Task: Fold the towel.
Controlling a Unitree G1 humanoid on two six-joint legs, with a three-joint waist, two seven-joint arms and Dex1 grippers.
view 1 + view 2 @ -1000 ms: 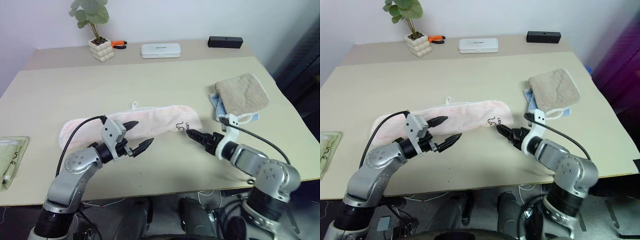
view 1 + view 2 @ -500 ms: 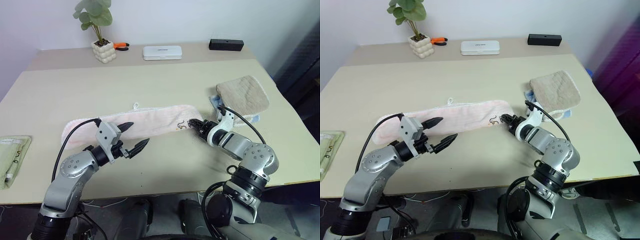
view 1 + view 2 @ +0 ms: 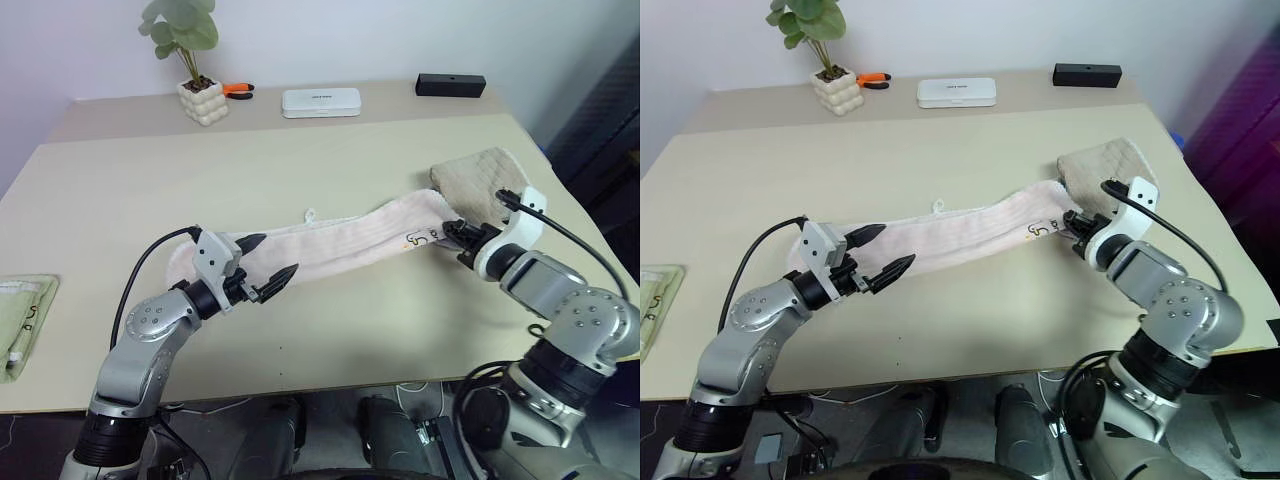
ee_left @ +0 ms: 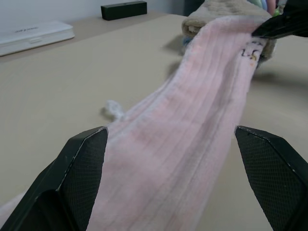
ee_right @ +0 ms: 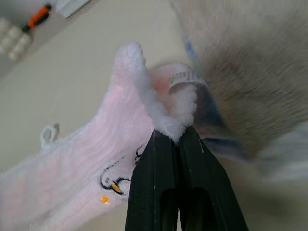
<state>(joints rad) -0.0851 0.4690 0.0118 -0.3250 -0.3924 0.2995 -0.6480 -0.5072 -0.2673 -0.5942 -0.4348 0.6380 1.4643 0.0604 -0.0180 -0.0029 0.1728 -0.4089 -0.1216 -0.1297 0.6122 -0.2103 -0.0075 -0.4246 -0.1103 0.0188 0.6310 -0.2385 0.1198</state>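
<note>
Now, right tool: pinches the towel corner, dragging it toward frame right.
Left tool: spread, empty.
Fold: starting.

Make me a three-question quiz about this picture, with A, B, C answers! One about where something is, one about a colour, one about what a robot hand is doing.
1. Where is the potted plant?
A. far edge of the table
B. on the floor
C. on the pink towel

2. What colour is the flat case?
A. red
B. white
C. black

3. What is the right gripper doing?
A. open in the air
B. pinching the towel's corner
C. holding the plant

Answers: 1 A, it stands at the back; 2 B, it is white; 3 B, its fingers are closed on pink cloth.
</note>
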